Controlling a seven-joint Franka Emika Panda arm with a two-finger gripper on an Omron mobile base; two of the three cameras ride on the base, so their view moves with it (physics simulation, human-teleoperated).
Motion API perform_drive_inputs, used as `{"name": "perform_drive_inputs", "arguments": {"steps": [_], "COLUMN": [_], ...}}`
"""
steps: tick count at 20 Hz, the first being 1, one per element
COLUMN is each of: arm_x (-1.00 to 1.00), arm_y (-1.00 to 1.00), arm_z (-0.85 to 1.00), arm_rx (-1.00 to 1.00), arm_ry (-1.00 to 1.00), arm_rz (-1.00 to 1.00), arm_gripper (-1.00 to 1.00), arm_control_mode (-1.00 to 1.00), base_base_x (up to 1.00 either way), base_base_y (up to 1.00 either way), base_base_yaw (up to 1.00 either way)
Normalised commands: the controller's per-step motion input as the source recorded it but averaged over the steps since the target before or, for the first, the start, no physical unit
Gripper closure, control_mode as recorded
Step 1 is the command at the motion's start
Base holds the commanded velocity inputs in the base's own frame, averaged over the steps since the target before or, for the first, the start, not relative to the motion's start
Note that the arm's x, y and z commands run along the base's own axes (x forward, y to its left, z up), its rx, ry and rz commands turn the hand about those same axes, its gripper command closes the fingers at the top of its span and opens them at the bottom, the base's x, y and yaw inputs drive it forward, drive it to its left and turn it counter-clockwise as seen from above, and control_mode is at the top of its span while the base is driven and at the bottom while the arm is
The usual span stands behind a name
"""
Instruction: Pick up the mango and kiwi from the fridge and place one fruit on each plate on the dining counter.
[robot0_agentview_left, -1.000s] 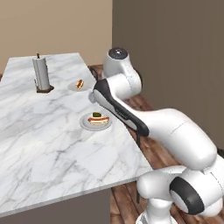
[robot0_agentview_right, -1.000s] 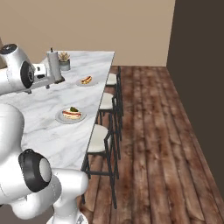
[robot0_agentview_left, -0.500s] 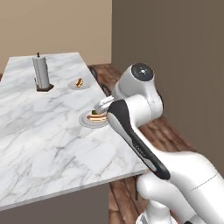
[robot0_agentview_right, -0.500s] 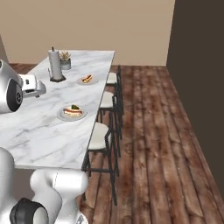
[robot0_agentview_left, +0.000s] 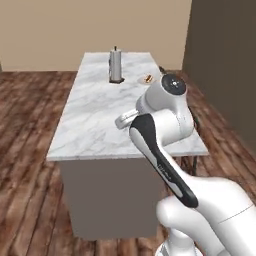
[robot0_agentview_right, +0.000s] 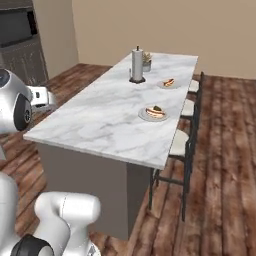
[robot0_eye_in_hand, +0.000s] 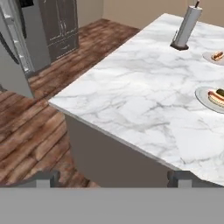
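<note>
Marble dining counter (robot0_agentview_right: 100, 120) | 2 grey plates (robot0_agentview_right: 153, 114) w/ hotdogs | end effector (robot0_eye_in_hand: 114, 177) spread, empty

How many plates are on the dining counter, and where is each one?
2. The near plate lies by the counter's stool-side edge, with a hot dog and something green on it. The far plate lies further along that edge, right of the paper towel holder.

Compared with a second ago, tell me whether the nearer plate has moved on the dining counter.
No. The nearer plate lies as before beside the far plate and paper towel holder; only the camera shifted.
</note>
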Motion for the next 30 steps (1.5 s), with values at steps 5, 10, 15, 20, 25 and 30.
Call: {"name": "perform_drive_inputs", "arguments": {"steps": [5, 10, 15, 20, 25, 30], "arm_x": [0.00, 0.00, 0.00, 0.00, 0.00, 0.00], "arm_y": [0.00, 0.00, 0.00, 0.00, 0.00, 0.00], "arm_z": [0.00, 0.00, 0.00, 0.00, 0.00, 0.00], "arm_rx": [0.00, 0.00, 0.00, 0.00, 0.00, 0.00], "arm_ry": [0.00, 0.00, 0.00, 0.00, 0.00, 0.00], "arm_rz": [0.00, 0.00, 0.00, 0.00, 0.00, 0.00], "arm_gripper": [-1.00, -1.00, -1.00, -1.00, -1.00, -1.00], "arm_control_mode": [1.00, 1.00, 1.00, 1.00, 1.00, 1.00], "base_base_x": [-0.02, 0.01, 0.69, 1.00, 1.00, 0.92], "base_base_y": [0.78, 0.82, 0.49, 0.14, 0.12, 0.22], "base_base_yaw": [0.73, 0.74, 0.60, 0.29, -0.07, -0.51]}}
